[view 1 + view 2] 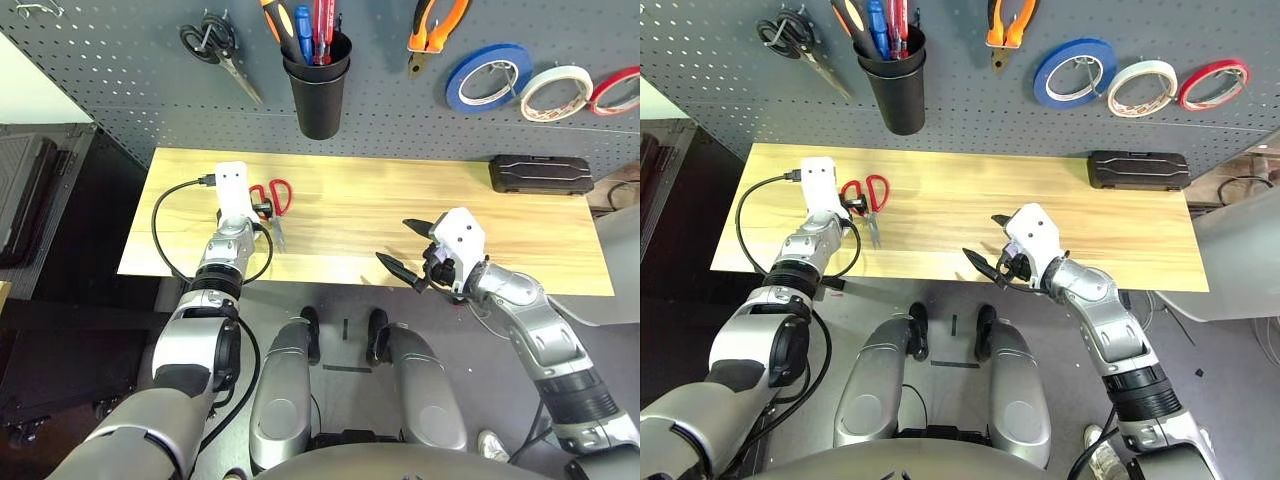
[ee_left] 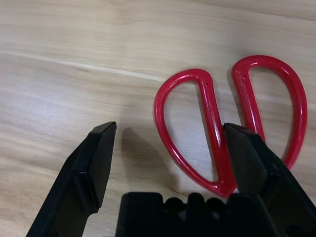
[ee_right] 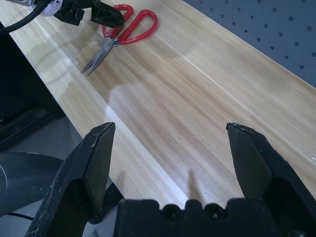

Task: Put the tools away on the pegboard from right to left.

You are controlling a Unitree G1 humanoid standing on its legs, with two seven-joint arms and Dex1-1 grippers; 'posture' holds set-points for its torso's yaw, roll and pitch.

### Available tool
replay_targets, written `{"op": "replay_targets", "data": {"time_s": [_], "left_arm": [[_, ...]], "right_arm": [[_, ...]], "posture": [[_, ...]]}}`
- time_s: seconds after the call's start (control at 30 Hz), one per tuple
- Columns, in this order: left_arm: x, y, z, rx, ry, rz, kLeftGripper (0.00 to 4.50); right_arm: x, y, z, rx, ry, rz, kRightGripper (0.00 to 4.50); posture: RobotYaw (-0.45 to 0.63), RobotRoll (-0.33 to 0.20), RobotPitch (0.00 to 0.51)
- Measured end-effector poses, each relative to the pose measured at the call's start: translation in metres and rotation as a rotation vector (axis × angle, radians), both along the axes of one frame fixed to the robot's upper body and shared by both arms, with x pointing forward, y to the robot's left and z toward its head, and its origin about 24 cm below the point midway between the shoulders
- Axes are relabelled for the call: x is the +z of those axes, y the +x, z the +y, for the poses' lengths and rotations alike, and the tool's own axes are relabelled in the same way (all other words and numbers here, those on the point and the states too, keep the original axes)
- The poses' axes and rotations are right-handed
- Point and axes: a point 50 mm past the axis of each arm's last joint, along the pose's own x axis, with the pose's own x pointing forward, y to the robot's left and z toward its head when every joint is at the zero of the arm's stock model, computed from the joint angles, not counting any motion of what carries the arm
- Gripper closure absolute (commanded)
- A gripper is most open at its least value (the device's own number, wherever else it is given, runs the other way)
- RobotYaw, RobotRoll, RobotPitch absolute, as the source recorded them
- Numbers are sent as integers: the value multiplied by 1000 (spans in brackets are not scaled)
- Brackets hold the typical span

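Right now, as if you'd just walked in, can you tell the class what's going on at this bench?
A robot is putting tools away on a pegboard. Its open left gripper is at the red-handled scissors on the table, one finger over the handles, without gripping them. The open right gripper is empty near the table's front edge. The pliers and cream tape roll already hang on the board; the red scissors still await their place.
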Motion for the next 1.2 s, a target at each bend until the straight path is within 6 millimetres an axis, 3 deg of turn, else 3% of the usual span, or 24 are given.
{"op": "replay_targets", "data": {"time_s": [0.7,1.03,1.2], "left_arm": [[4,-1,15,126,-87,-42,55],[21,1,22,173,-125,-134,55],[4,-9,28,213,-107,-61,55]], "right_arm": [[2,1,-3,-3,-19,-7,0],[2,1,-4,-3,-26,-10,0],[3,2,-4,-3,-27,-14,0]], "posture": [[-17,0,372],[-9,0,375],[-9,0,374]]}}
